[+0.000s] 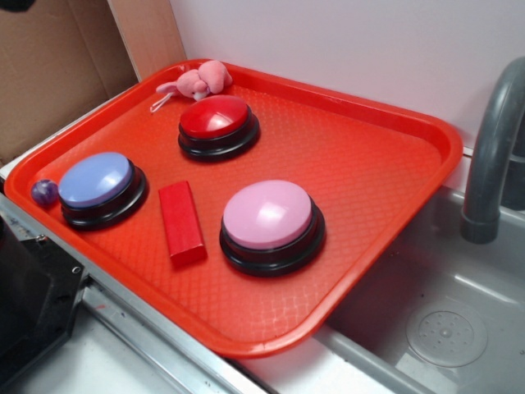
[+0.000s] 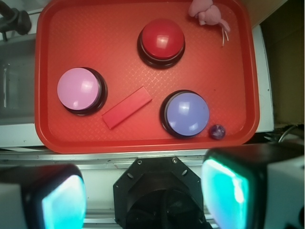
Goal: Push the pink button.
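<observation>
1. Nearest the wrist camera are my two fingers point(image 2: 62, 200), blurred, teal-padded, one at each lower corner of that view, with the gripper point(image 2: 143, 200) between them spread wide and holding nothing.
2. Both fingers sit above the grey ledge in front of the red tray point(image 2: 143, 143), not over it, well apart from every button.
3. On the tray, the pink button point(image 2: 79, 88) rests toward the left in the wrist view; in the exterior view point(image 1: 268, 215) it is the button nearest the sink point(image 1: 443, 328).
4. Just beside it lies one red block point(image 2: 127, 107), flat and slanted, between the pink button and the blue button point(image 2: 187, 113); I cannot tell whether the block touches either.
5. One red button point(image 2: 161, 40) stands farther back, near the middle of the tray.
6. One small pink plush toy point(image 2: 208, 11) lies at the far corner, behind the red button.
7. One small purple ball point(image 2: 217, 131) sits against the tray's rim, just beside the blue button.
8. Count: three buttons, one block, one plush toy, one ball.
9. Nothing rests on top of the pink dome; its surface shows bare in both views.
10. One grey faucet point(image 1: 492, 148) rises beside the sink, past the tray's edge.
</observation>
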Available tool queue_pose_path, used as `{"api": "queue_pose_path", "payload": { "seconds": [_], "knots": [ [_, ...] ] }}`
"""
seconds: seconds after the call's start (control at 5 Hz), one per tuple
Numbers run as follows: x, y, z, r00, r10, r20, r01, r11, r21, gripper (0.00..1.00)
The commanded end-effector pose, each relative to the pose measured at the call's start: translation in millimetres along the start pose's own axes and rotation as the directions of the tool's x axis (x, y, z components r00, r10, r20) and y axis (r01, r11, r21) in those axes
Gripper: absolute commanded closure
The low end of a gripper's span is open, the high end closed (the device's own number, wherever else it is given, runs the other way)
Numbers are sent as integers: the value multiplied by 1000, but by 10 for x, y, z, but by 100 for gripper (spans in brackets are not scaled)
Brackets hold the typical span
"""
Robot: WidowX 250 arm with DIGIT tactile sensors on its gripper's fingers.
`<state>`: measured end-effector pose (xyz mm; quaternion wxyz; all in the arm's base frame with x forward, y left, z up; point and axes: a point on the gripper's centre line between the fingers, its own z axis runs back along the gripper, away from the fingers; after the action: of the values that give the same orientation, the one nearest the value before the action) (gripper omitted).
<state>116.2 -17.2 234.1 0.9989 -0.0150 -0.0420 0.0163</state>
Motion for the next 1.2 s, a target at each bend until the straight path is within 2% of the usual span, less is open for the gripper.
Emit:
{"api": "queue_pose_path", "payload": {
  "seconds": [0.0, 0.2, 0.4, 0.6, 0.8, 1.0],
  "knots": [
    [0, 0, 0, 1000, 0, 0, 0, 1000, 0, 0],
    [446, -503, -477, 965, -261, 20, 255, 956, 145, 0],
    [605, -932, -782, 865, -501, -22, 490, 835, 251, 0],
    [522, -999, -1192, 743, -667, 45, 632, 724, 277, 0],
    [598, -993, -1474, 750, -658, 74, 633, 745, 211, 0],
    [739, -1112, -1681, 757, -651, 58, 642, 757, 119, 0]
  ]
}}
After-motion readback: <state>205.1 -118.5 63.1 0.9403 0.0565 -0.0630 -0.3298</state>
